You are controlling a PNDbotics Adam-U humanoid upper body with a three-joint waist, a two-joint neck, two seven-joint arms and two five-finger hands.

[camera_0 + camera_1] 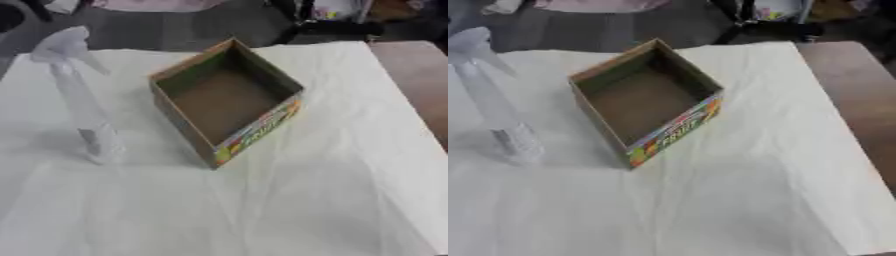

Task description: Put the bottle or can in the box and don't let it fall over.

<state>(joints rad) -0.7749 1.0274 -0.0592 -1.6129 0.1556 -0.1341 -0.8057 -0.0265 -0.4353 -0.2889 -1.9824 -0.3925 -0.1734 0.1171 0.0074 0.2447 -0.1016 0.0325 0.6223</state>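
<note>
A tall clear spray bottle (pixel 80 100) with a white trigger head stands upright on the white cloth at the left, a short way left of the box. The open cardboard box (pixel 226 97) sits in the middle of the table, turned at an angle, with a colourful printed front side and a bare brown inside. Nothing is in the box. Neither of my hands shows in either view.
The white cloth (pixel 332 190) covers the table, whose brown surface (pixel 420 85) shows bare along the right edge. Dark floor and clutter lie beyond the far edge.
</note>
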